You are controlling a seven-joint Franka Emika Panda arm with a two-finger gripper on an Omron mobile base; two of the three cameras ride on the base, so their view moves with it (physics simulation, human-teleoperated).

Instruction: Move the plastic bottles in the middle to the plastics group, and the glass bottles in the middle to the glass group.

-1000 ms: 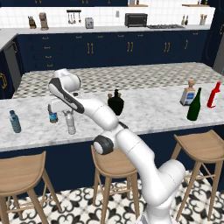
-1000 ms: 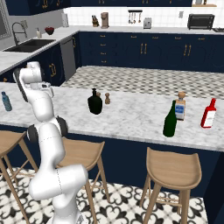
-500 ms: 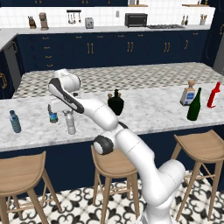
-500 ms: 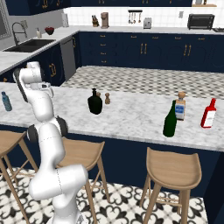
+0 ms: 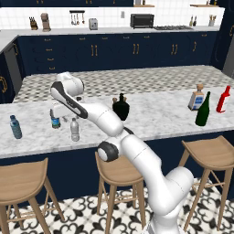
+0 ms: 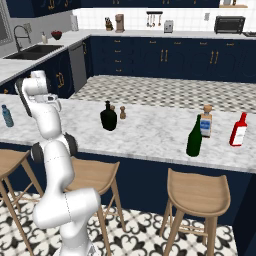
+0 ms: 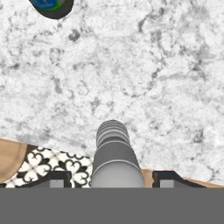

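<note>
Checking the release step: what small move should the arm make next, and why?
Probably lift the gripper straight up. Its jaws stand apart with gaps on either side of the plain water bottle, which stands upright on the counter near a blue-labelled bottle.

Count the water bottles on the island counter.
3: a blue-labelled bottle far left, a second blue-labelled bottle beside the arm, and the unlabelled grey bottle just right of it.

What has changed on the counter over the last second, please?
The hand has opened and let go of the greyish water bottle, which stands on the counter near a blue-labelled bottle. The arm and all the bottles stayed in place.
</note>
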